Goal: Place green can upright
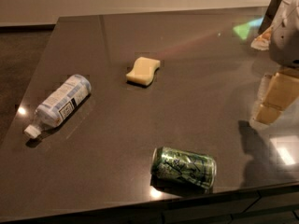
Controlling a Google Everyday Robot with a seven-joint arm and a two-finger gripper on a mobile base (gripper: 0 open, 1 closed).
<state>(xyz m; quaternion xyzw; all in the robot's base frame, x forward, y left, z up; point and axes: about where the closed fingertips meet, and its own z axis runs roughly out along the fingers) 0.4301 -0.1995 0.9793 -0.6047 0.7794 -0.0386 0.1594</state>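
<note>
The green can [183,167] lies on its side near the front edge of the dark table [187,64], silver top pointing left. It is dark green with pale patterned print. My gripper [275,99] hangs at the right edge of the view, above the table's right side. It is up and to the right of the can, well apart from it and holding nothing that I can see. Its shadow falls on the table to the right of the can.
A clear plastic bottle [58,104] with a white-blue label lies on its side at the left, cap toward the front left. A yellow sponge [143,71] sits mid-table. A small object [261,38] sits at the far right corner. The table's front edge runs just below the can.
</note>
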